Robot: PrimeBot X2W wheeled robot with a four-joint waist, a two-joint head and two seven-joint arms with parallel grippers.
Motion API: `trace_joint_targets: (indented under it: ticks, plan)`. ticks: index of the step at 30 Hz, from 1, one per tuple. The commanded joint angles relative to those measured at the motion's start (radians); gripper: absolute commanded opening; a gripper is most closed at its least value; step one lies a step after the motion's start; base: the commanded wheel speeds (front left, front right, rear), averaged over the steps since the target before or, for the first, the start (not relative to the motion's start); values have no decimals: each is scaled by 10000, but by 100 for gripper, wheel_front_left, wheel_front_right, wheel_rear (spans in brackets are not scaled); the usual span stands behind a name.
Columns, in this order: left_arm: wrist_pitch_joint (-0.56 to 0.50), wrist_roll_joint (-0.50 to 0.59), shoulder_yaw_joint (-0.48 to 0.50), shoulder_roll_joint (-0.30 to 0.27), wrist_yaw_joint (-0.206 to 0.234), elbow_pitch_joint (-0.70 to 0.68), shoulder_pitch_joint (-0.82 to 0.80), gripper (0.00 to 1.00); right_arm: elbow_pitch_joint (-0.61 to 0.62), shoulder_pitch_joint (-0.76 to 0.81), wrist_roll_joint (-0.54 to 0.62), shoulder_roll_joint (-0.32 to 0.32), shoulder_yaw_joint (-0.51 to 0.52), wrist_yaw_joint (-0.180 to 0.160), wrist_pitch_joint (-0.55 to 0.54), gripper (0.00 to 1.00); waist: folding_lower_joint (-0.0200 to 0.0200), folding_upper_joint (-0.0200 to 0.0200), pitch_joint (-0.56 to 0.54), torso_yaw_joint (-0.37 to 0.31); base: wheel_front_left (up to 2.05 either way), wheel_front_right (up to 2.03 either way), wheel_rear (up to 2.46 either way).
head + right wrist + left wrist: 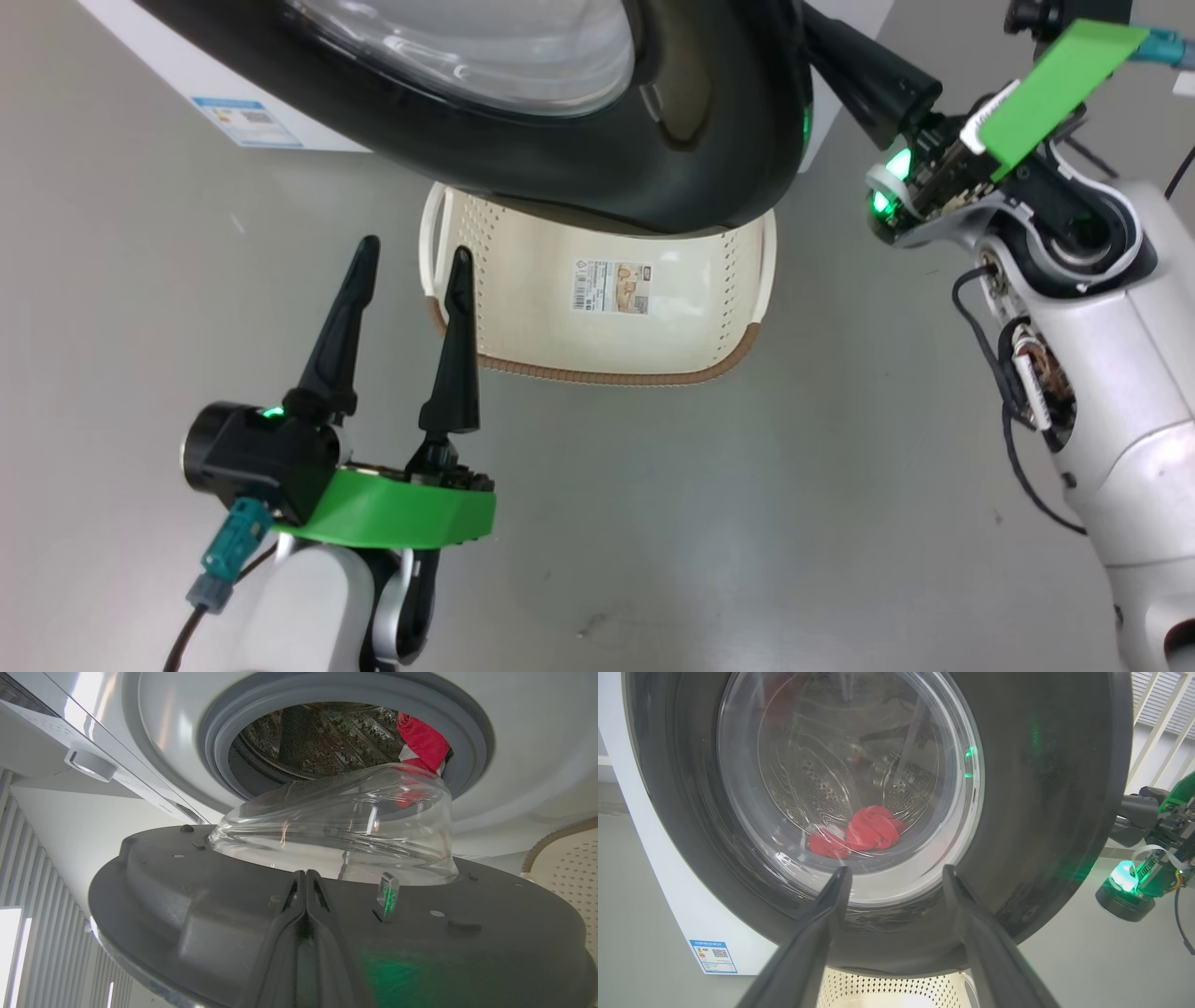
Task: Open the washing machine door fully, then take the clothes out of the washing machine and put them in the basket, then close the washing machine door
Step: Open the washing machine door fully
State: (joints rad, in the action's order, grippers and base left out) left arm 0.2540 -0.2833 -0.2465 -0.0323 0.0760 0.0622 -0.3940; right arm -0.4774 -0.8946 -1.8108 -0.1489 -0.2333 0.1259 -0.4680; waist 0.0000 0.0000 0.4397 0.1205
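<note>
No word or number is legible. The washing machine [682, 905] has a small blue label [713, 955] low on its white front, with a QR code [719, 953] and print too fine to read. The basket [523, 317] has a paper label [611, 287] on its bottom with a barcode [584, 297], equally unreadable.
</note>
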Motion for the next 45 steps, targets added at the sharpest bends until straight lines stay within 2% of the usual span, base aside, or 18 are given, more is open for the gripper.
trace_joint_targets:
  ticks: [1,8,16,37,45]
  plan:
    - [78,-39,241,-179,58,-275,-143,100,95,-281,-66,38,-187,48,-58,0,0,0,48,78,0,0,0]
    - [78,-38,195,-179,60,-240,-154,100,-269,-750,-176,-123,-678,48,-334,0,0,0,91,229,0,0,0]
    - [78,-59,204,-179,108,-221,-196,100,49,-611,-356,-275,-1041,48,-495,0,0,0,132,241,0,0,0]
    - [78,-121,332,-179,152,51,-29,100,891,798,-844,-401,-1741,48,-143,0,0,0,-534,143,0,0,0]
    - [78,-247,319,-179,131,147,104,100,1104,1328,-1036,-461,-2096,48,-45,0,0,0,-947,357,0,0,0]
